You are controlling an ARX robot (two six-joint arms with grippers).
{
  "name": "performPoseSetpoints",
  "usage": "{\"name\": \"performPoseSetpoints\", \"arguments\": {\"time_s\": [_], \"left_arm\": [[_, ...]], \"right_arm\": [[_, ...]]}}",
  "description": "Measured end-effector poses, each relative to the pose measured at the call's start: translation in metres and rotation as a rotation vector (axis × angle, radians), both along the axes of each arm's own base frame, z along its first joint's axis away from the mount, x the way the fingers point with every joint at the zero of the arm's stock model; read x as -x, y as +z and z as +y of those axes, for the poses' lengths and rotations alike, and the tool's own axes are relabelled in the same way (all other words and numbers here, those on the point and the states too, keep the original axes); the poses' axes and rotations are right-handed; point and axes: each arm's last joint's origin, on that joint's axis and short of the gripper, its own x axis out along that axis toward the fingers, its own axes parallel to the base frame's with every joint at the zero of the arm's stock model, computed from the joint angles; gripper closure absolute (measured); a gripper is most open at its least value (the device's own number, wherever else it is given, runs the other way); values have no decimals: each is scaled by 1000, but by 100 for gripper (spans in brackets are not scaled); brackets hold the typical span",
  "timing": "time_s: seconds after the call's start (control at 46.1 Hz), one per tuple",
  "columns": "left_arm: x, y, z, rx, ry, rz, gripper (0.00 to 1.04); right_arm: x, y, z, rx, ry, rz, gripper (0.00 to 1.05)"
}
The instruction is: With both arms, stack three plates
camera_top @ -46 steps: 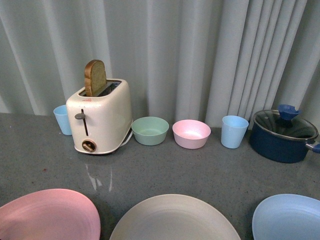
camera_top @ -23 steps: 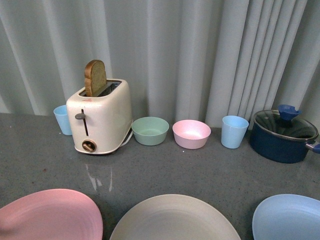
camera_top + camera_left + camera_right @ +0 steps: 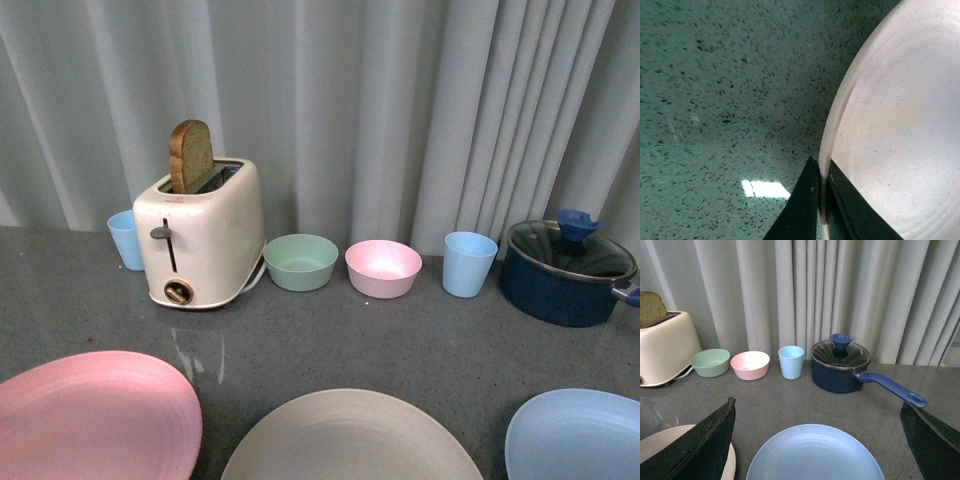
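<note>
Three plates lie along the near edge of the grey counter: a pink plate at the left, a beige plate in the middle, a light blue plate at the right. My left gripper is shut on the pink plate's rim, one dark finger on each side of it. The pink plate sits higher in the front view than the other two. My right gripper hangs open above the light blue plate, its two fingers wide apart on either side. Neither arm shows in the front view.
Along the curtain stand a light blue cup, a cream toaster with a bread slice, a green bowl, a pink bowl, another blue cup and a dark blue lidded pot whose handle points right.
The pink plate has risen and shifted a little in the front view, its far rim now higher than before. The beige and blue plates have not moved.
</note>
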Motion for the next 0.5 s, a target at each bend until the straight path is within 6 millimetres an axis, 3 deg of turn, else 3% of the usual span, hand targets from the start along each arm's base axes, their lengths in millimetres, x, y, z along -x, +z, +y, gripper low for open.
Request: {"name": "performPoseSetpoints", "arguments": {"time_s": [0.13, 0.261, 0.347, 0.499], "left_arm": [[-7, 36, 21, 78, 67, -89, 101], [-11, 73, 15, 93, 43, -176, 101], [-13, 87, -5, 91, -7, -209, 101], [-14, 88, -65, 108, -135, -221, 101]], "right_arm": [[0, 0, 0, 0, 0, 0, 7], [0, 0, 0, 0, 0, 0, 7], [0, 0, 0, 0, 0, 0, 7], [0, 0, 0, 0, 0, 0, 7]]}}
